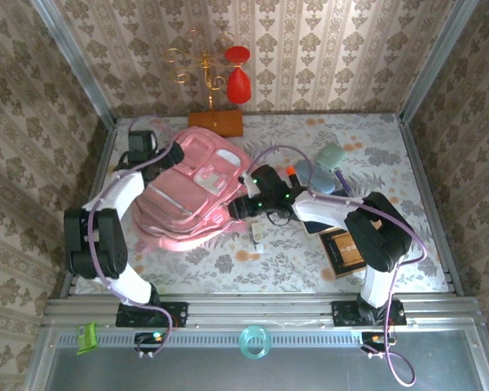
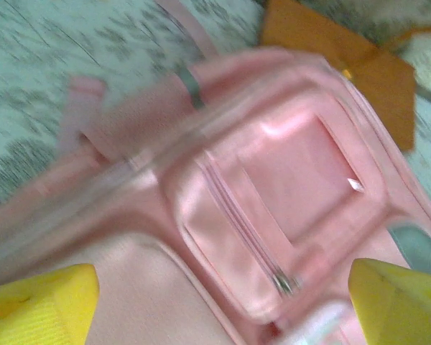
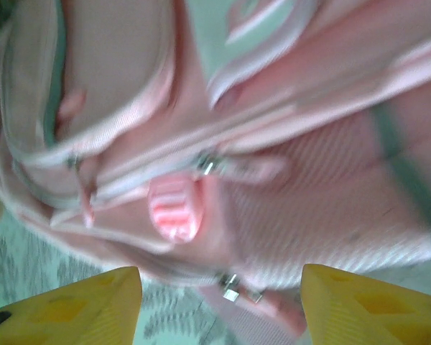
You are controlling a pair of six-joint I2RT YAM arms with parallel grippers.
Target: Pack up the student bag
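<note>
1. Floral cloth covers the table point(image 1: 310, 261), which is walled on three sides by patterned paper. The student bag point(image 1: 187, 199) lies left of the table's middle, toward 9 o'clock, front pockets facing up.
2. Its long axis runs on a diagonal in the top view, from 7 o'clock up to 1 o'clock. I cannot tell for sure which end is the top.
3. The left gripper point(image 2: 219, 305) hangs over the bag's 11 o'clock edge. Its yellow fingers are spread wide with nothing between them.
4. The right gripper point(image 3: 223, 302) sits at the bag's 3 o'clock edge, above a zip pull point(image 3: 207, 165). Its jaws are also apart and empty.
5. Progress looks early. The zips seen from both wrists appear closed, and no open compartment shows.
6. Loose items lie outside the bag at its 3 o'clock: a mint-green item point(image 1: 330, 155) and a brown book point(image 1: 345, 248). An orange box point(image 1: 215, 122) sits just beside it at 12 o'clock.
7. What seems left is opening a compartment, loading those things and zipping up.
</note>
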